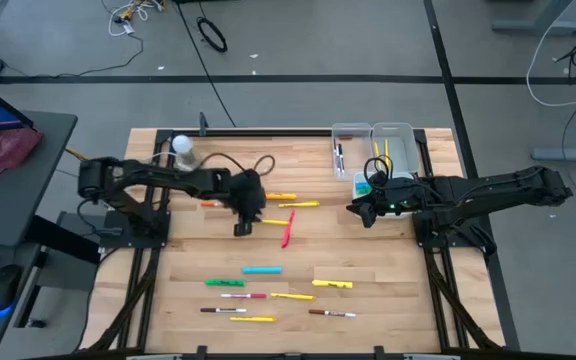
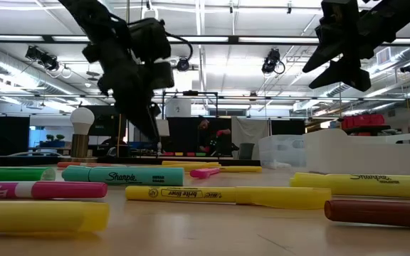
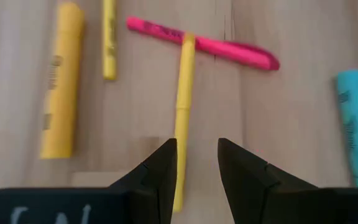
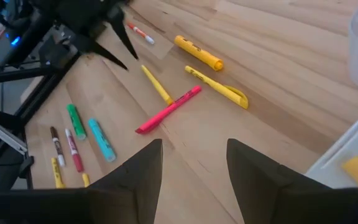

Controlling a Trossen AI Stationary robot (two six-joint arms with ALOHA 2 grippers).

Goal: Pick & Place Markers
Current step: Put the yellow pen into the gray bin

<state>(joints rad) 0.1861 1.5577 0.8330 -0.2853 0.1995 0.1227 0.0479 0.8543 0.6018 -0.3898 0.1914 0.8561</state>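
"Sharpie" on the cyan highlighter [image 2: 123,176]; "brite liner" on the yellow highlighter [image 2: 226,194].

Markers lie flat: a pink one [image 1: 288,229] touching a thin yellow one [image 1: 274,219] mid-table; green [image 1: 224,283], cyan [image 1: 262,269] and others toward six o'clock.

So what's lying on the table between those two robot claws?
In the high view, between the left gripper and the right gripper lie a pink-red highlighter and several yellow markers; otherwise bare wood.
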